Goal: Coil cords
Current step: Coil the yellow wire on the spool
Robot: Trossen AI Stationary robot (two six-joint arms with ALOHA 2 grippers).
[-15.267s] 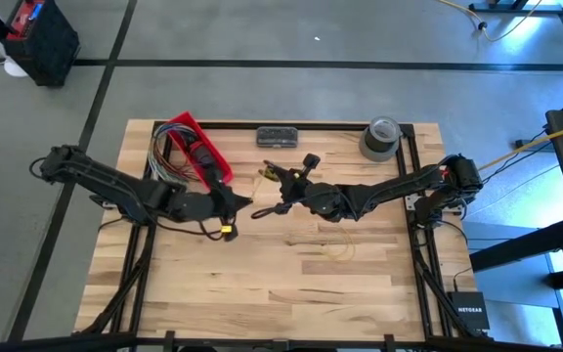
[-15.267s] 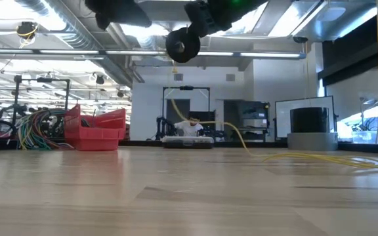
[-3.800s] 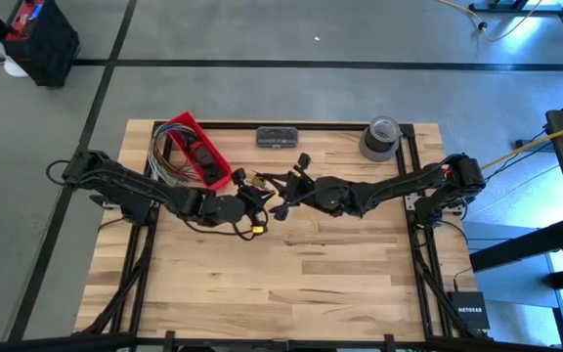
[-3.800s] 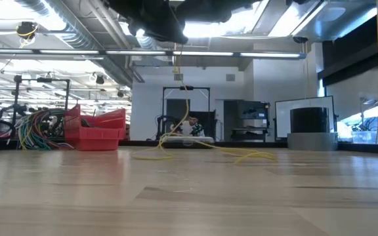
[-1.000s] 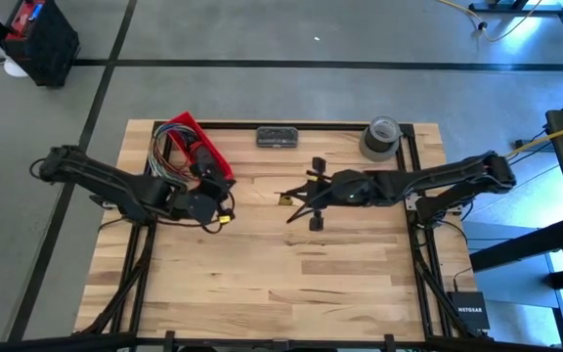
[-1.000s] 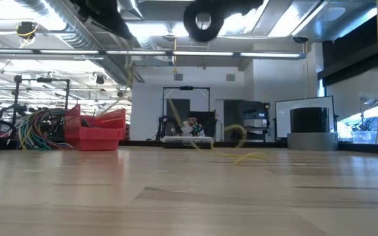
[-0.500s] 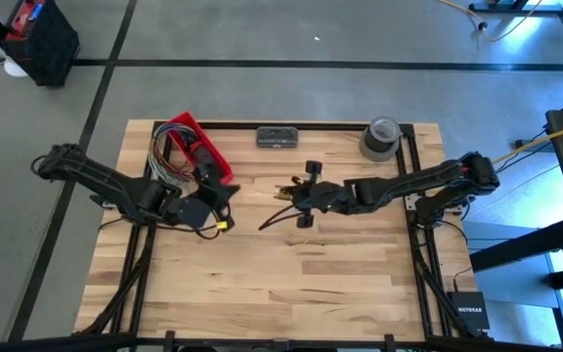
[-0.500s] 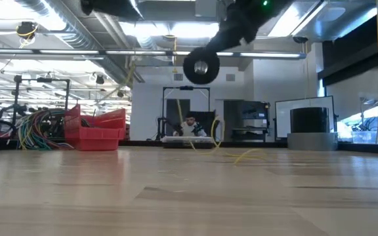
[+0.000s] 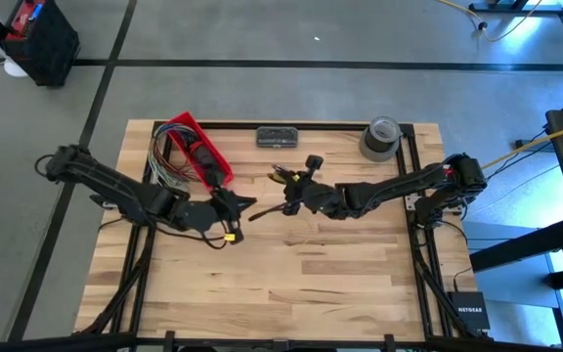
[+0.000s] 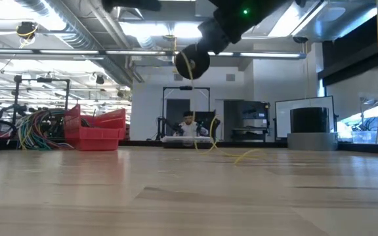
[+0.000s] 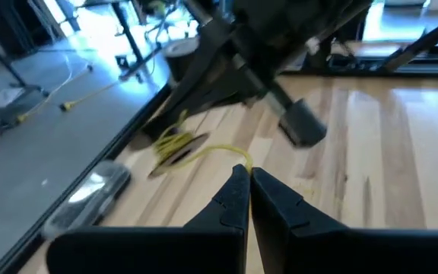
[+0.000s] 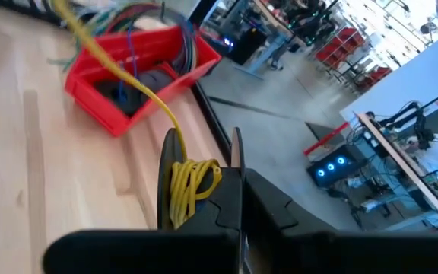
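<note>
Low view: pale wood table [image 10: 176,196], industrial room.

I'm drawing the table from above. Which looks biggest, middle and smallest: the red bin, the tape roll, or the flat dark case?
1. Red bin, clearly biggest.
2. and 3. Tape roll and dark case look alike; unsure.

The table [image 9: 262,284] carries everything along its far half. A bin [image 9: 197,149] sits at the far left, with a bundle of wires [image 9: 164,156] spilling from it on its left side. A flat case [image 9: 282,136] lies at the middle of the far edge, and a roll of tape [image 9: 381,138] stands near the far right corner. Both arms reach in from the sides and meet near the middle, the left gripper [image 9: 246,203] just left of the right gripper [image 9: 283,177]. The cord [image 12: 191,183] is wound in loops on the right gripper, one strand [image 11: 223,150] leading across to the left gripper.
</note>
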